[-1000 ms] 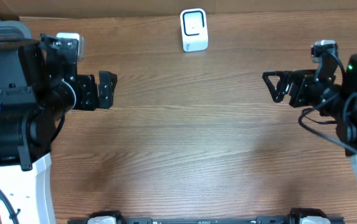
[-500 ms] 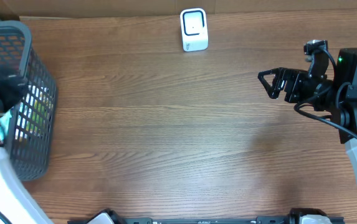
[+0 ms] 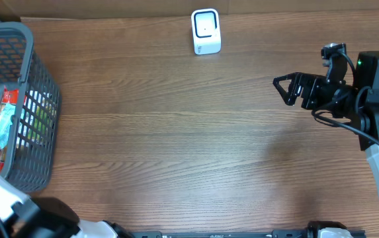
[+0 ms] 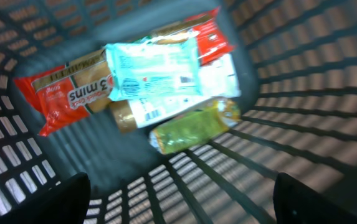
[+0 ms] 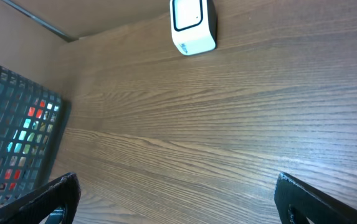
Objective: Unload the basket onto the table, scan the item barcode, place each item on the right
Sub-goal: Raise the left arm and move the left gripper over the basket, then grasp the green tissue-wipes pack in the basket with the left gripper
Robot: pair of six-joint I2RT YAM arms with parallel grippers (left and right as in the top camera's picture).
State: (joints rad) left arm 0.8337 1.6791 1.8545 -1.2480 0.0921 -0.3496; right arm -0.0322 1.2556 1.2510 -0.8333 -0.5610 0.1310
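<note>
Focus shifts to the basket (image 3: 42,99): your left hand (image 4: 181,194), now swung over its packets (image 4: 156,76), hangs released and empty, ready to pick.

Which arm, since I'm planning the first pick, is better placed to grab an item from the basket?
Left. The left gripper hangs open right over the packets in the basket; the right gripper hovers open over the table on the opposite side.
</note>
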